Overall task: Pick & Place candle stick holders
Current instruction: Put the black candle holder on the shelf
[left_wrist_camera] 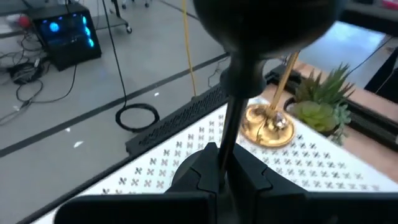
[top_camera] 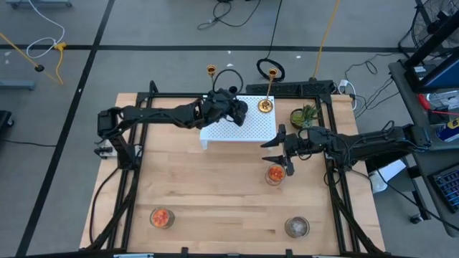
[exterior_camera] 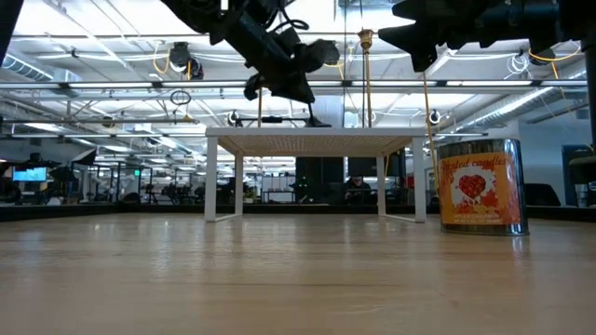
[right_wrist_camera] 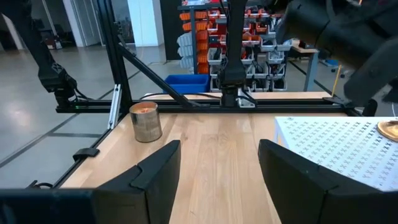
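My left gripper (top_camera: 235,111) is shut on the short black candle stick holder (left_wrist_camera: 249,74) on the white perforated rack (top_camera: 240,129). One gold candle stick holder (top_camera: 266,105) stands by its round base on the rack's far right part. The second gold stick (top_camera: 211,70) rises behind my left gripper, its base hidden. My right gripper (top_camera: 275,150) is open and empty, raised beside an orange-red glass cup (top_camera: 275,174). Another orange-red cup (top_camera: 162,217) and a greyish clear cup (top_camera: 297,227) stand near the table's front edge. My left gripper pinches the black holder's slim stem (left_wrist_camera: 229,140) between its two fingers. The stem runs on past the fingertips to the holder's wide round end (left_wrist_camera: 267,25). In the low view the holder (exterior_camera: 317,54) rests on the rack top.
A small green potted plant (top_camera: 305,115) stands right of the rack, close to my right arm. Black frame rails run along the table's edges. Bare wood lies between the rack and the front cups.
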{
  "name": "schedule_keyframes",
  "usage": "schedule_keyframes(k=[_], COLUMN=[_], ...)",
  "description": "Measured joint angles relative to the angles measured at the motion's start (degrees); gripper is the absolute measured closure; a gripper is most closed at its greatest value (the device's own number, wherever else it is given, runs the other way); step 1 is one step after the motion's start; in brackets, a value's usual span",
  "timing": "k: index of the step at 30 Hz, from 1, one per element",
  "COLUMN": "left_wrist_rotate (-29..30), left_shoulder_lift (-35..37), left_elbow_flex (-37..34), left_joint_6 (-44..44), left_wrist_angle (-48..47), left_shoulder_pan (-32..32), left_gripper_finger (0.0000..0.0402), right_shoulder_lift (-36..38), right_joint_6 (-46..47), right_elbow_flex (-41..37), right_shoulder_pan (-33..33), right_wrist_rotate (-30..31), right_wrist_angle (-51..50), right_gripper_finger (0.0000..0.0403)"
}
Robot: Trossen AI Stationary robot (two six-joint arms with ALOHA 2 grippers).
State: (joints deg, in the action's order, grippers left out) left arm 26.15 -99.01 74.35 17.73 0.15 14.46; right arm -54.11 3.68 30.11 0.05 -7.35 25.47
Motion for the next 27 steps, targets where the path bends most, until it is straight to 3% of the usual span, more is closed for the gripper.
schedule_keyframes(k=[10,19,27], left_wrist_rotate=[-0.2,-3.0,-3.7], left_shoulder_lift=[-1.1,-1.1,-1.1], left_elbow_flex=[0.0,0.0,0.0], left_joint_6=[0.1,-0.8,-1.0], left_wrist_angle=[0.6,0.5,0.4], left_shoulder_pan=[0.7,1.7,1.6], left_gripper_finger=[0.0362,0.0370,0.0319], right_shoulder_lift=[0.0,0.0,0.0], right_joint_6=[0.1,0.1,0.1], right_elbow_flex=[0.0,0.0,0.0], right_shoulder_pan=[0.0,0.0,0.0], right_wrist_rotate=[0.0,0.0,-0.1], right_wrist_angle=[0.0,0.0,0.0], right_gripper_finger=[0.0190,0.0190,0.0190])
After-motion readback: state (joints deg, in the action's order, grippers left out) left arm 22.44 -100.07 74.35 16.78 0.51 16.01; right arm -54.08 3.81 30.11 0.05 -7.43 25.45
